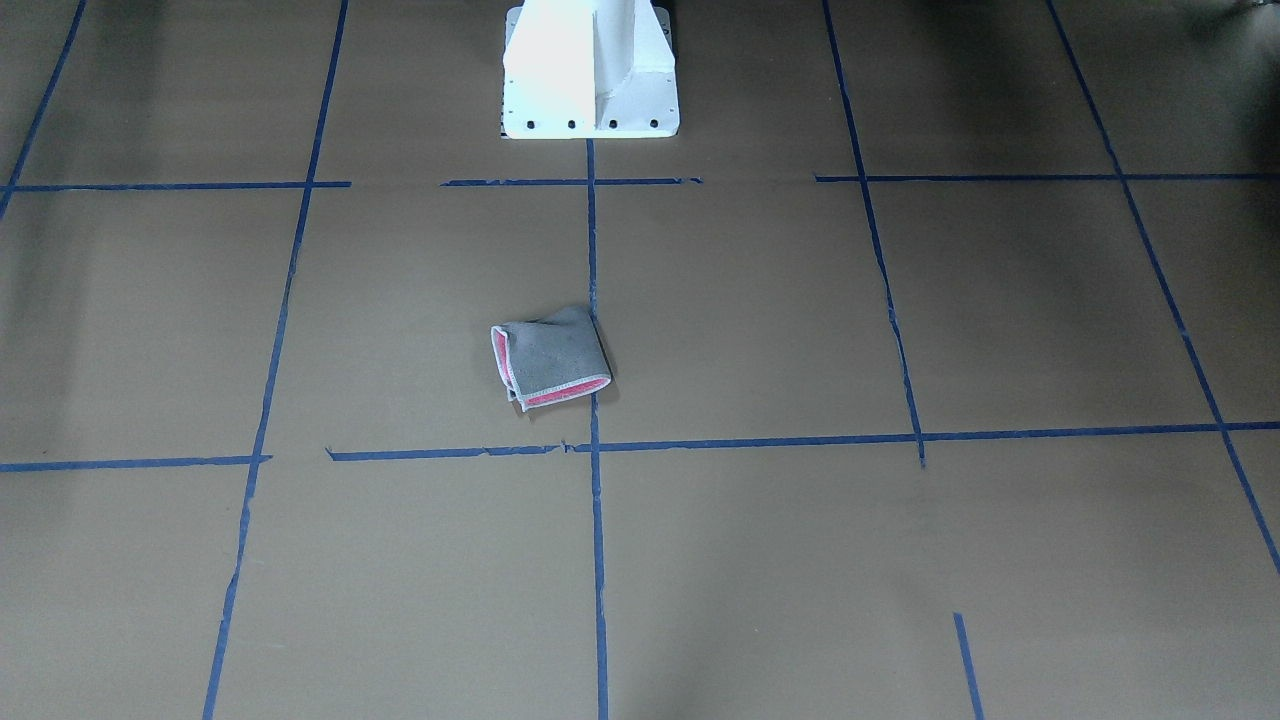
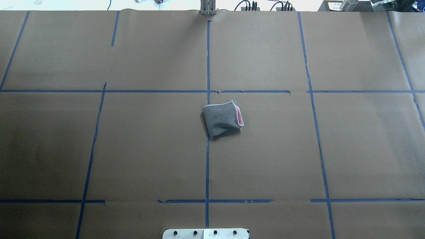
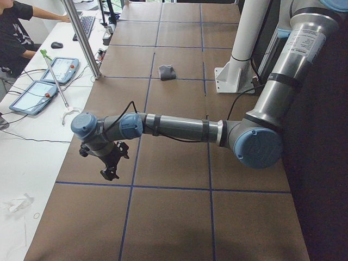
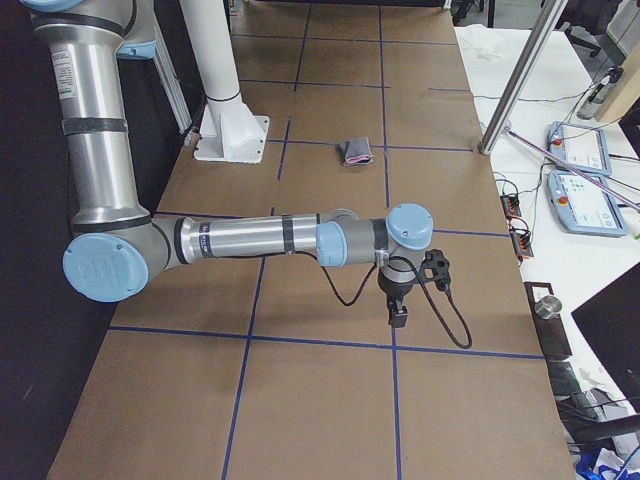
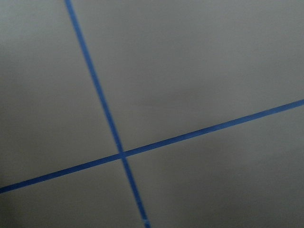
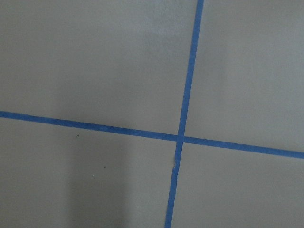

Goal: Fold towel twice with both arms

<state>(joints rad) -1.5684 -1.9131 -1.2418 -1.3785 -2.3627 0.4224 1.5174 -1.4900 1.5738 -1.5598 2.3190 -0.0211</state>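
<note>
Towel (image 1: pixel 552 358) lies folded into a small, slightly rumpled square near the middle of the brown bench (image 1: pixel 900 560) in the front-facing view. Its grey side is up, pink-red shows along two edges inside the pale stitching, and one side touches a blue tape line (image 1: pixel 596 520) that runs toward the white pedestal (image 1: pixel 590 70). From overhead the towel sits near the bench's middle with its left edge on the central tape line and the pink at its right edge. Seen from the left end, the left arm (image 3: pixel 179 128) stretches low over the near part of the bench, well apart from the towel. The left end effector (image 3: pixel 110 173) points down well above the paper — it is open. From the right end, the right arm (image 4: pixel 260 240) is stretched out likewise, with the right end effector (image 4: pixel 399 318) hanging over the bench near a tape line, well apart from the towel — it is open too. Both wrist cameras show brown paper and a crossing of tape lines.
</note>
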